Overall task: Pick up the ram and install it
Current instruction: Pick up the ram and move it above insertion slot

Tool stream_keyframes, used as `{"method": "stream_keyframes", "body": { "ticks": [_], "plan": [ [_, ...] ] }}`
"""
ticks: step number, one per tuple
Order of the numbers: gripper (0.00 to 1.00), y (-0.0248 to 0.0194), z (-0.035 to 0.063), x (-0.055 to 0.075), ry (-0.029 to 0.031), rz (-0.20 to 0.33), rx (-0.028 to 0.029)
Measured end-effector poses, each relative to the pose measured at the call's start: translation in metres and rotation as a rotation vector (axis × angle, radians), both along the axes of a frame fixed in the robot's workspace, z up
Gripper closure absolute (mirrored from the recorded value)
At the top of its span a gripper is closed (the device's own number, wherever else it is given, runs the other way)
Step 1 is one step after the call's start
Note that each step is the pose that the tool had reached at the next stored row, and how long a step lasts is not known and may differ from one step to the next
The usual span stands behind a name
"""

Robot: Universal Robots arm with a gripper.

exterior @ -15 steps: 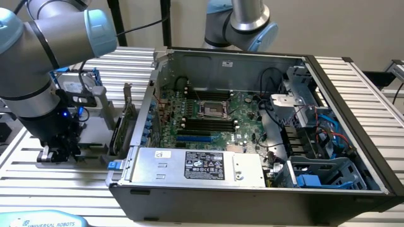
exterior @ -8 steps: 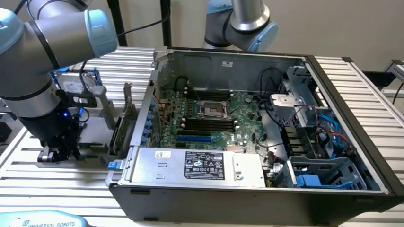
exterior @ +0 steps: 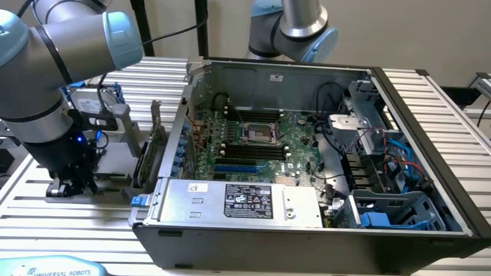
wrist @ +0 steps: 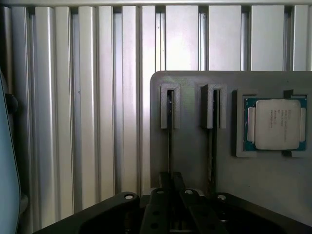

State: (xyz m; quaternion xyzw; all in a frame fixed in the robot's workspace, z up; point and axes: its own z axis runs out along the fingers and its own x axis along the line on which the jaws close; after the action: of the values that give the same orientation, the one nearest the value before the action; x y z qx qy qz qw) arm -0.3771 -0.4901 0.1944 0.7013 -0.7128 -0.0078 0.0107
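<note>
Hand point(wrist: 171, 182) over ram point(wrist: 169, 146), near holder point(wrist: 192, 156) edge.

Shows the ram point(wrist: 169, 146) edge-on only, a thin dark line in the gray holder point(wrist: 192, 122), chips hidden. Cuts off the hand point(wrist: 171, 178) and holder at the wrist view's edge. Leaves processor point(wrist: 278, 124) print too small to read.

Ribbed metal table point(wrist: 87, 107), matt grey plastic holder point(wrist: 192, 146)

A plain beige wall point(exterior: 429, 34) backs the ribbed, seemingly aluminium table point(exterior: 69, 230).
</note>
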Motion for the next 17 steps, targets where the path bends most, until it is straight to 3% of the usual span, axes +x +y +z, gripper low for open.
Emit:
{"method": "stream_keyframes", "body": {
  "ticks": [8, 17],
  "plan": [
    [0.86, 0.0000, 0.0000, 0.0000, 0.0000, 0.003, 0.0000],
    [0.86, 0.0000, 0.0001, 0.0000, 0.0000, 0.054, 0.0000]
  ]
}}
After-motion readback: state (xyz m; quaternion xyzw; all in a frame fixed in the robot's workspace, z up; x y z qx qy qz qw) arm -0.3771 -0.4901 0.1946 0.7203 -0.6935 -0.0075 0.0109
